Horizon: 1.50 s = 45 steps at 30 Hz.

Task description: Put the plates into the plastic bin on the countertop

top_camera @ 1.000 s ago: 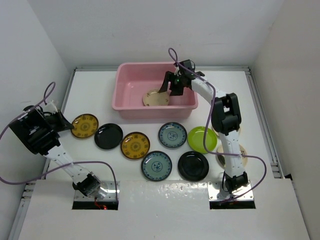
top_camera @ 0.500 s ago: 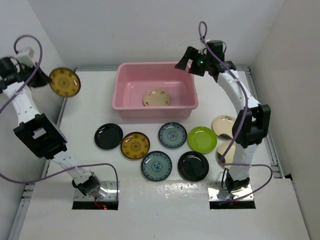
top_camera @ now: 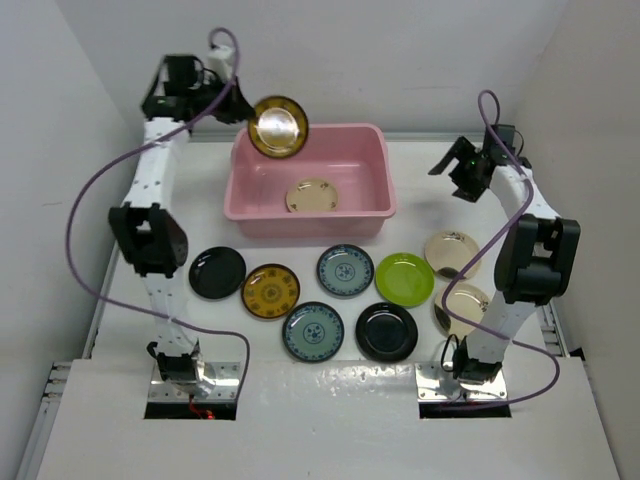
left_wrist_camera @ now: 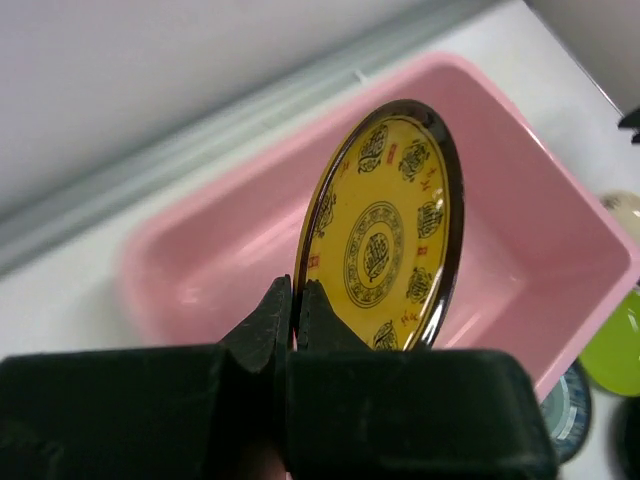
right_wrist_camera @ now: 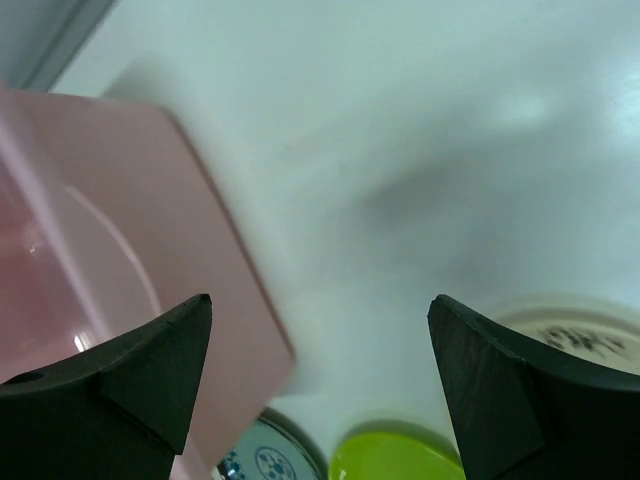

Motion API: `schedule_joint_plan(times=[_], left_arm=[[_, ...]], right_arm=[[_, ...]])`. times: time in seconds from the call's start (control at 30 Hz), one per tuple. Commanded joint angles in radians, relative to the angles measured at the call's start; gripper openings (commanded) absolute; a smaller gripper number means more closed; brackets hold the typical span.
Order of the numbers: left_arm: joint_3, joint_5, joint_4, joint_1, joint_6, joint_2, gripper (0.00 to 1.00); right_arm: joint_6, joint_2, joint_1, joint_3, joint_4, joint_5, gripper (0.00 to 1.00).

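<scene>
Top cam looks down over the whole table [top_camera: 410,190]. Wrist cams sit close behind left end effector [left_wrist_camera: 296,300] and right end effector [right_wrist_camera: 320,300]; all three catch the bin [top_camera: 312,222].

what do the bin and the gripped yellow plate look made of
The bin looks like smooth pink plastic, semi-gloss, with rounded corners and a rolled rim. The yellow plate could be glazed ceramic or melamine, cannot tell which; it is glossy, with highlights on its dark rim.

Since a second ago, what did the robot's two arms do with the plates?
The left claw took the yellow-brown patterned round plate off the left of the white table and swung it up over the pink plastic bin. The right claw left the cream round plate in the bin and pulled away rightward, open. The other plates on the table stayed put.
</scene>
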Motion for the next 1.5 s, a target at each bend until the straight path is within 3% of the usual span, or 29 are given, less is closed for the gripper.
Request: schedule_joint_plan(times=[0.0,0.3,0.43,0.73,0.87,0.9,1.1,1.3,1.37,1.47], left_arm=[[0.028,-0.001,-0.008,-0.045,-0.074,0.129,0.00],[-0.038,0.045,0.061,-0.143,-0.077,0.225,0.00],[-0.099,0.045,0.061,-0.175,-0.053,0.257,0.00],[-0.183,-0.035,0.123,-0.200,-0.013,0.291,0.42],[-0.144,-0.053,0.132,-0.200,0.015,0.291,0.52],[-0.113,-0.053,0.132,-0.200,0.015,0.291,0.52],[-0.019,-0.073,0.132,-0.181,0.015,0.268,0.54],[-0.007,-0.128,0.132,-0.149,0.029,0.210,0.55],[-0.016,-0.137,0.132,-0.137,0.038,0.191,0.57],[-0.025,-0.137,0.132,-0.091,0.038,0.164,0.57]], right_arm=[[0.015,-0.055,-0.027,0.028,-0.069,0.036,0.88],[-0.059,-0.015,-0.071,0.108,-0.272,0.048,0.88],[-0.053,-0.052,-0.116,0.054,-0.292,0.045,0.89],[-0.003,-0.175,-0.208,-0.196,-0.315,0.109,0.90],[-0.059,-0.152,-0.246,-0.286,-0.359,0.160,0.84],[-0.056,-0.143,-0.255,-0.321,-0.364,0.175,0.79],[-0.054,-0.111,-0.291,-0.407,-0.280,0.189,0.75],[-0.065,-0.043,-0.311,-0.440,-0.180,0.114,0.67],[-0.066,-0.029,-0.317,-0.437,-0.143,0.088,0.58],[-0.056,-0.015,-0.326,-0.429,-0.114,0.077,0.32]])
